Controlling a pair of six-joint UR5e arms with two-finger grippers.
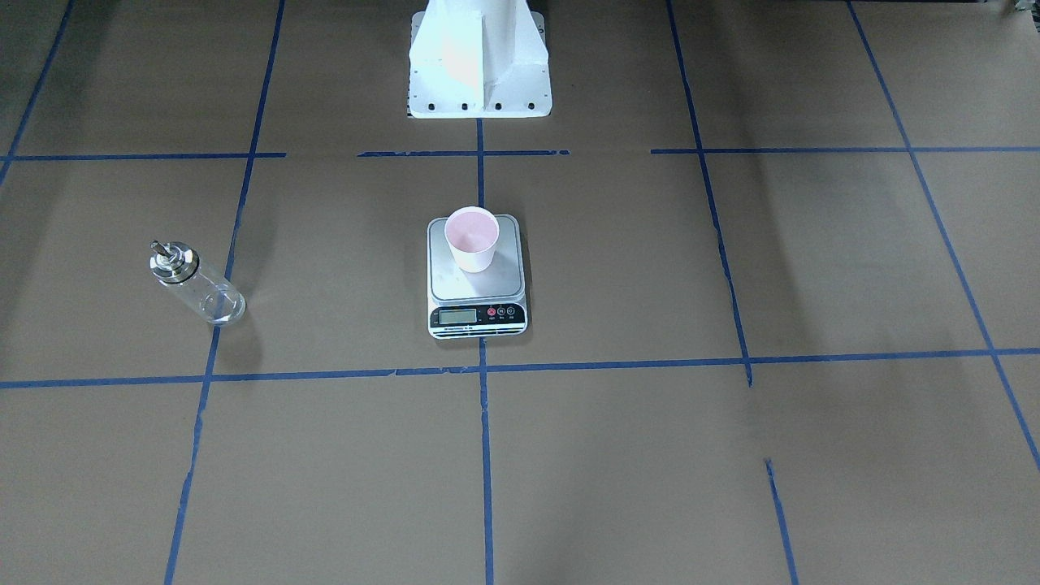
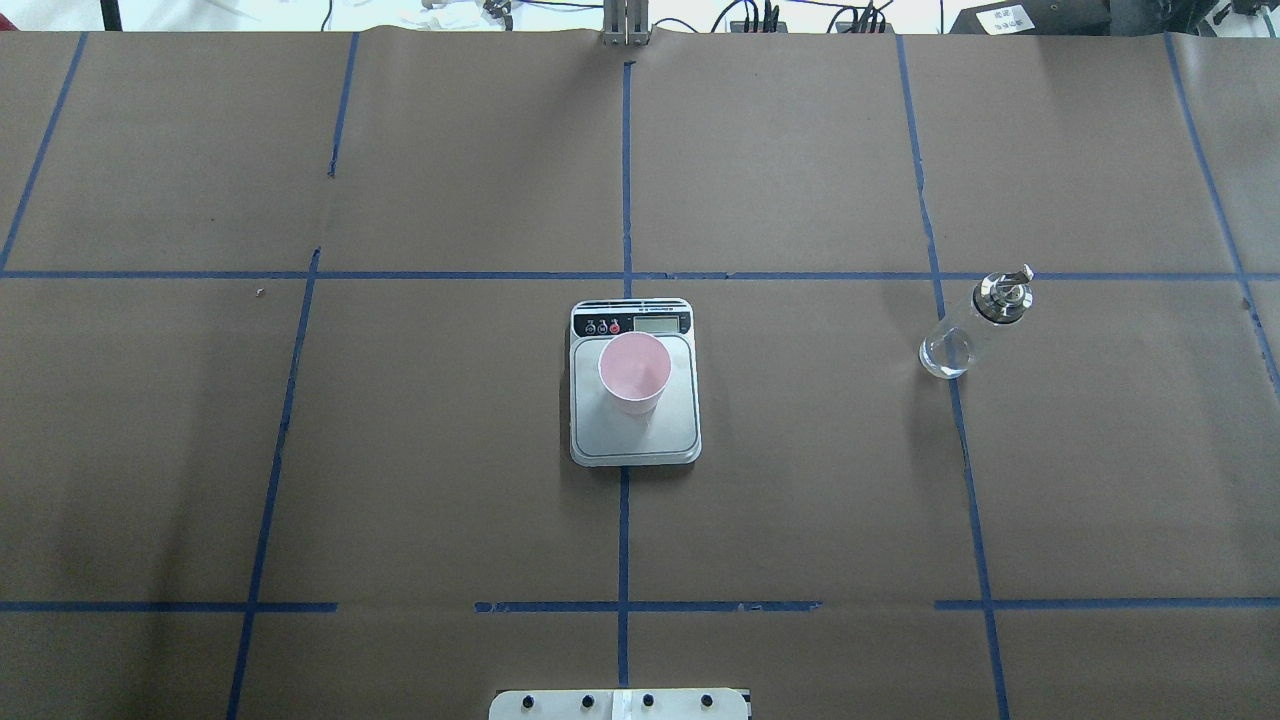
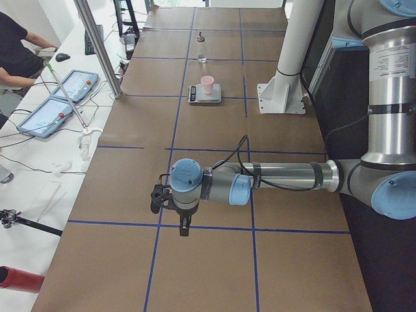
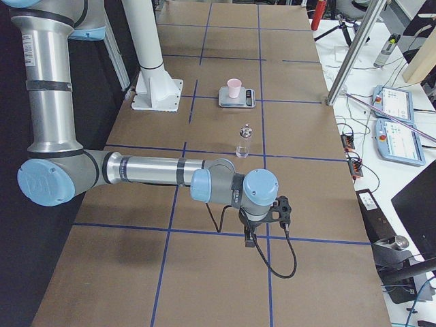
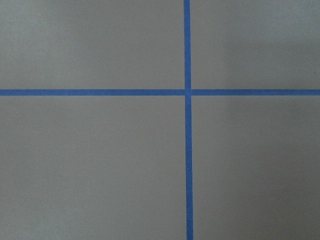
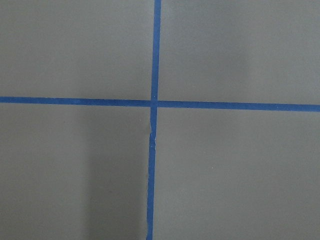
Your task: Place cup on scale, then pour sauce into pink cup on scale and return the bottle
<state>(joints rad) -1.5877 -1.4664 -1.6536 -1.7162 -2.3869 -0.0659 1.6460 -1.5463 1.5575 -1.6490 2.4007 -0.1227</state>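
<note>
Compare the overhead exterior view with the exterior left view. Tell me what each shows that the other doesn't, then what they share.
Only overhead: the display and round buttons on the scale, told apart clearly. Only exterior left: the left arm with its tool pointing down, and a seated person beside two blue-framed panels. Both: the pink cup standing on the scale, the upright glass bottle, blue tape lines.

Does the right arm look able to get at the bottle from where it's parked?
Probably yes: the bottle stands alone on the same side as the right arm, well clear of the scale, only bare table between.
</note>
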